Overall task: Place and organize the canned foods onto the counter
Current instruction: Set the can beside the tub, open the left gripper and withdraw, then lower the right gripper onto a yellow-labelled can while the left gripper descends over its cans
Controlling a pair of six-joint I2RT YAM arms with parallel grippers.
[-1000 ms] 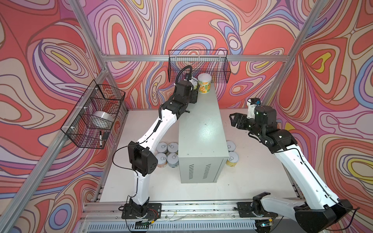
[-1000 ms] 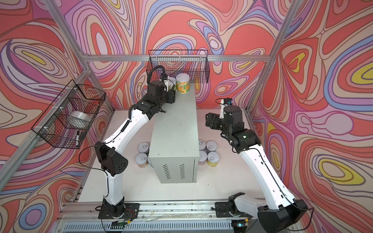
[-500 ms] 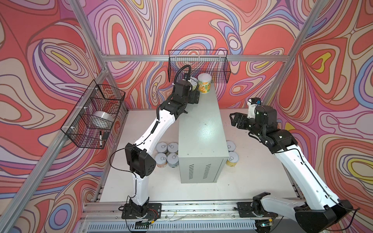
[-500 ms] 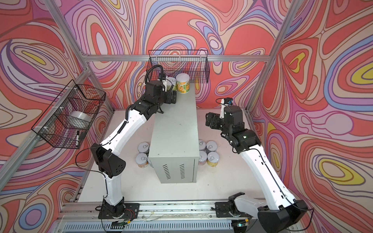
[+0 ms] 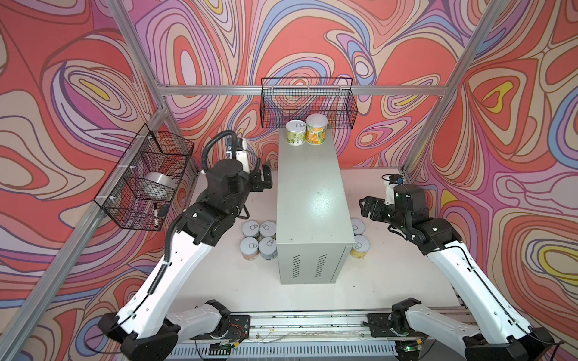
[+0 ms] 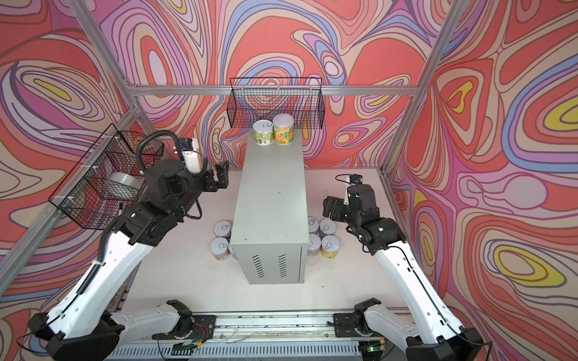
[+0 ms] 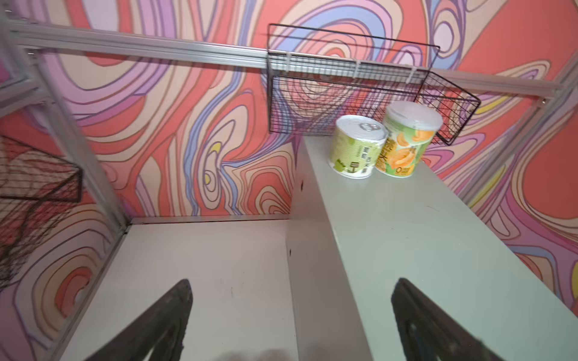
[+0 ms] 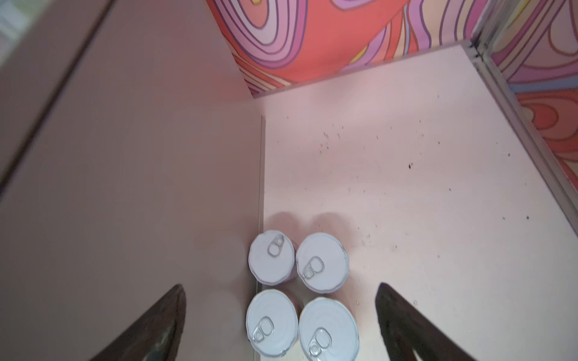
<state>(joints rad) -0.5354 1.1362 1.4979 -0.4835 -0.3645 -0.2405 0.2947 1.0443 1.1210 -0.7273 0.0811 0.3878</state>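
Grey metal cabinet surface (image 5: 308, 200) carries green-labelled tin (image 5: 295, 133) touching orange-labelled tin (image 5: 316, 131), far end; left claw (image 7: 291, 283), right claw (image 8: 280, 286) both gape empty.

counter (image 6: 270, 200) | two canned foods (image 6: 283, 129) upright, touching | far end

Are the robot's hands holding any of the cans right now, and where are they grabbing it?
No, nothing is held. The left gripper and the right gripper are both open wide, with nothing in them.
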